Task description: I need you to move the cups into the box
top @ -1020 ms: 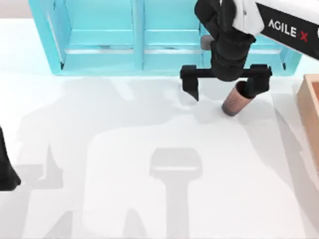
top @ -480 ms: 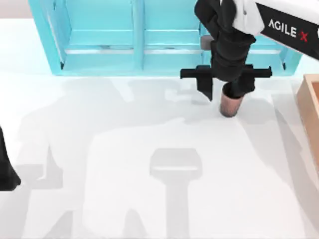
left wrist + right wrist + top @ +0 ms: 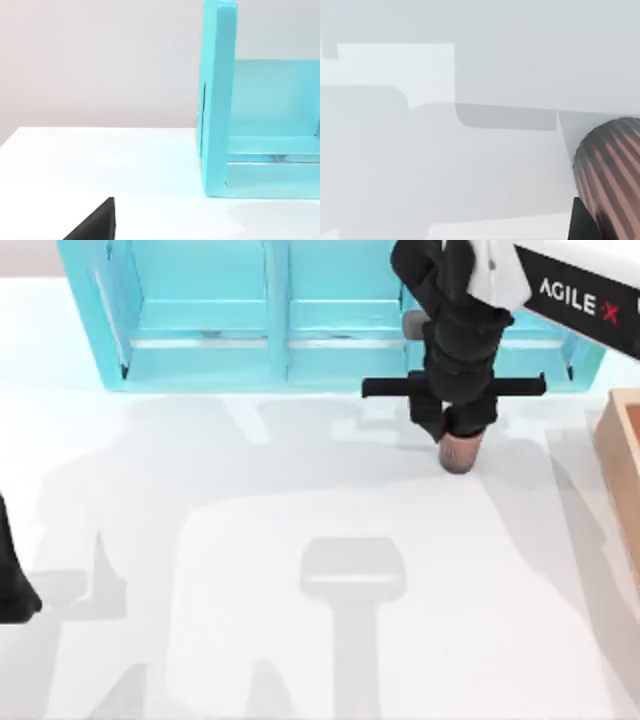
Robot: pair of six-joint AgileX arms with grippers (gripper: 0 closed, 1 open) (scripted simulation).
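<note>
A reddish-brown copper cup (image 3: 459, 451) stands on the white table just in front of the turquoise shelf unit, toward the right. My right gripper (image 3: 457, 430) hangs straight over it, shut on the cup, with its fingers pressed against the cup's upper sides. The right wrist view shows the cup's ribbed copper wall (image 3: 612, 165) close up, with a dark finger (image 3: 581, 222) against it. The box (image 3: 622, 465) shows as a tan wall with an orange-brown inside at the right edge of the table. My left arm (image 3: 12, 585) stays parked at the left edge.
The big turquoise shelf unit (image 3: 270, 315) spans the back of the table, directly behind the right arm; its side panel (image 3: 217, 100) shows in the left wrist view. Open white tabletop (image 3: 300, 540) lies between the cup and the front edge.
The right gripper's fingers have closed inward from a wide spread onto the copper cup. The cup has gone from tilted to upright under the gripper. The left arm has not moved.
</note>
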